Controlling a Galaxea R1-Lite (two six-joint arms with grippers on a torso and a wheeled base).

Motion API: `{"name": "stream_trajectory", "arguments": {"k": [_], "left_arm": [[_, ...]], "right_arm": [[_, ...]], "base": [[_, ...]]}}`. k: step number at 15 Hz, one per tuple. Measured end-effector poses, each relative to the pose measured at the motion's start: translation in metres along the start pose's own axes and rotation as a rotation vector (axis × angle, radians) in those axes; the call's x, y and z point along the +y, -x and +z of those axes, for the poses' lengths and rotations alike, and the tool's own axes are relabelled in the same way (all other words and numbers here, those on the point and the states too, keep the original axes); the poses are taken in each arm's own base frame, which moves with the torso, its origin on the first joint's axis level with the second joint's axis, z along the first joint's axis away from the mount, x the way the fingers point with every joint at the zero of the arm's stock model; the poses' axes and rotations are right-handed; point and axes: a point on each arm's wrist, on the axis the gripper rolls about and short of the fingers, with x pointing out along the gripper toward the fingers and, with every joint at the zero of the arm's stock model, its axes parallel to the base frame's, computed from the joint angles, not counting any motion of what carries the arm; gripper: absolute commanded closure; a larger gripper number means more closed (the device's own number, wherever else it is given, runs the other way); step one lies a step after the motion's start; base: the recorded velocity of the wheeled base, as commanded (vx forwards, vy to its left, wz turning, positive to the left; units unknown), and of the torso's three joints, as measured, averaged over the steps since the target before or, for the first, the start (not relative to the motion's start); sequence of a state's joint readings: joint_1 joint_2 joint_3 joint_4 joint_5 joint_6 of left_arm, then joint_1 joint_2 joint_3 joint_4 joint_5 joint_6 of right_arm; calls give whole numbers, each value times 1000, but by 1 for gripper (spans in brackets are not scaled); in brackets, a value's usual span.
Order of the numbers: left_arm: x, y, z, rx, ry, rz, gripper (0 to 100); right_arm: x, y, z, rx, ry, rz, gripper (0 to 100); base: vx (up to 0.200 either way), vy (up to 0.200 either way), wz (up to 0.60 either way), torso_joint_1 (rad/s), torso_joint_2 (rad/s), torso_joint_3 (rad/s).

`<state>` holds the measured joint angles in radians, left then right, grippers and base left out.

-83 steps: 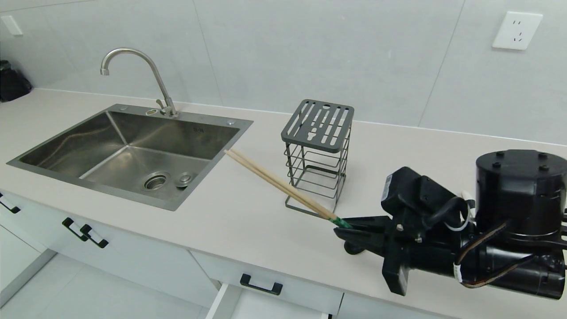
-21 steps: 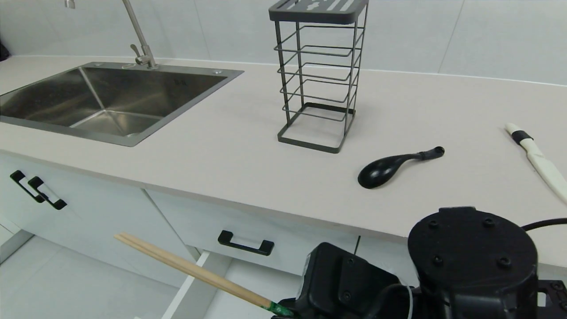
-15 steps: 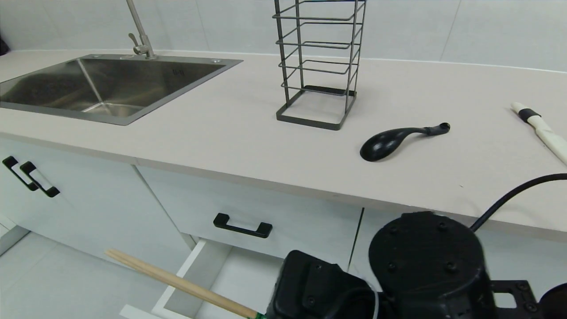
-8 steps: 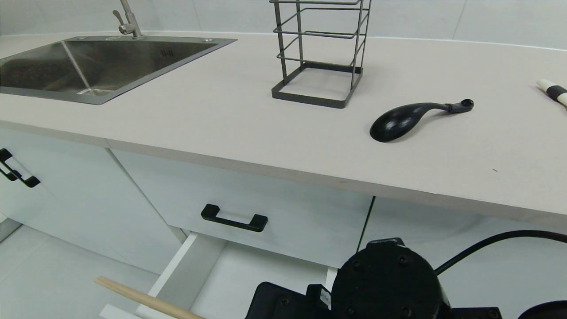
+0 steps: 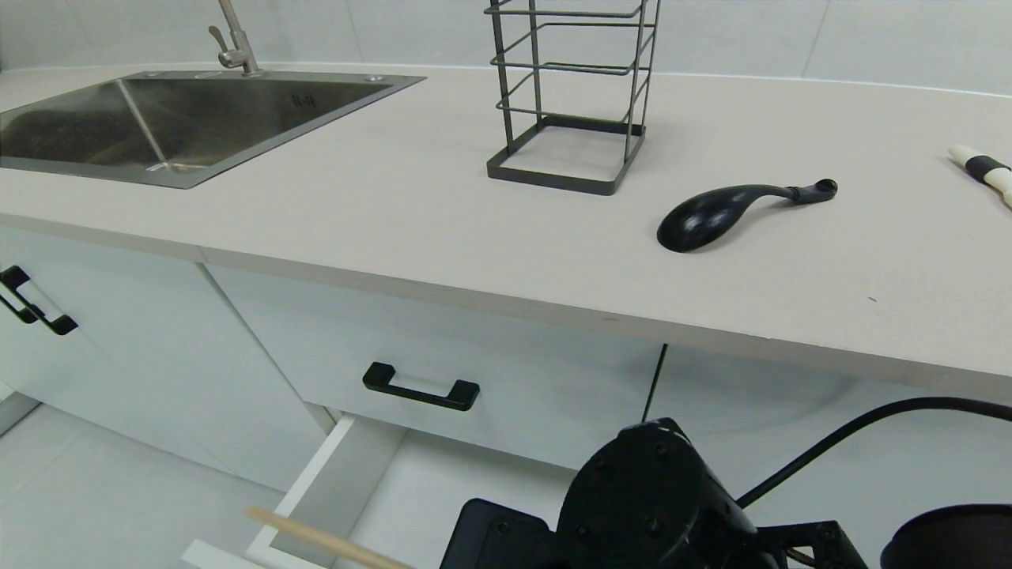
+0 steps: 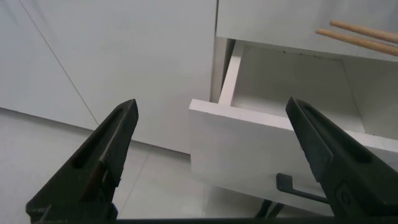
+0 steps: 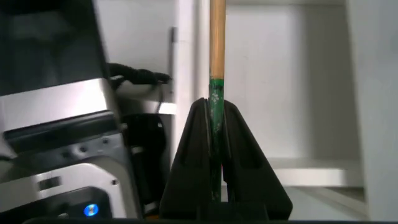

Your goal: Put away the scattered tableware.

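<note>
The pale bench [image 5: 395,205] holds a steel sink [image 5: 182,118] at its left. Below the bench a white drawer [image 5: 332,482] stands pulled out. A wire rack [image 5: 569,95] stands mid-bench, with a black spoon [image 5: 711,215] lying near it on the right. The chopsticks [image 7: 216,56] jut over the open drawer, their green ends pinched in the closed right hand [image 7: 216,155]. The left hand [image 6: 211,109] is spread wide and holds nothing, near the drawer's front.
</note>
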<state>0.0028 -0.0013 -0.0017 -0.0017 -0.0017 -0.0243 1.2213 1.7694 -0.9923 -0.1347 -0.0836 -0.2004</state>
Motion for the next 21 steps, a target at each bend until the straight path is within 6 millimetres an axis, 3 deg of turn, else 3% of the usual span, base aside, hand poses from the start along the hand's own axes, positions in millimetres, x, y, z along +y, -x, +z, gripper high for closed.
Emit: {"name": "stream_trajectory", "arguments": {"k": [3, 6, 13, 21], "left_arm": [[0, 0, 0, 0, 0, 0, 0], [0, 0, 0, 0, 0, 0, 0], [0, 0, 0, 0, 0, 0, 0], [0, 0, 0, 0, 0, 0, 0]], "right_arm": [[-4, 1, -5, 110, 1, -66, 100], [-10, -3, 5, 74, -32, -88, 100], [-13, -45, 20, 68, -62, -110, 100], [-25, -66, 16, 113, -118, -155, 100]], "base": [[0, 0, 0, 0, 0, 0], [0, 0, 0, 0, 0, 0], [0, 0, 0, 0, 0, 0], [0, 0, 0, 0, 0, 0]]}}
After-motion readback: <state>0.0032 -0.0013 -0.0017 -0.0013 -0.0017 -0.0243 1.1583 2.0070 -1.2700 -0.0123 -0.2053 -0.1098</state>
